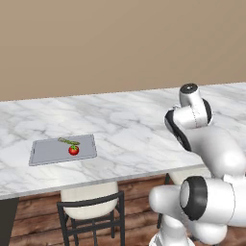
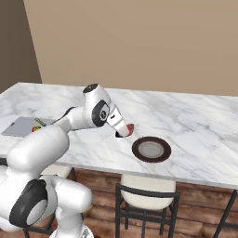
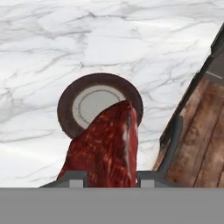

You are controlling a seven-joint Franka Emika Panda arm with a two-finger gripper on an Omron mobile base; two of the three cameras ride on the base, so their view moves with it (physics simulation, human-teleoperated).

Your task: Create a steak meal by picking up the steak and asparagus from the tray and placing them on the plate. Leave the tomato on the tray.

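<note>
My gripper [image 2: 124,133] is shut on the steak [image 3: 107,144], a dark red marbled lump that sticks out between the fingertips [image 3: 72,177]. It hangs above the marble counter, just left of the plate [image 2: 151,149]. In the hand view, the round dark plate [image 3: 65,105] with its grey centre lies beyond the steak. The grey tray [image 1: 48,153] sits at the counter's left with the tomato [image 1: 73,150] and the green asparagus [image 1: 68,141] on it. From the right base view the tray [image 2: 18,126] shows behind my arm.
The marble counter [image 1: 134,125] runs wide, with its front edge close to the plate. Dark-framed stools [image 2: 146,195] with pale seats stand under that edge, over a wooden floor. A plain tan wall backs the counter.
</note>
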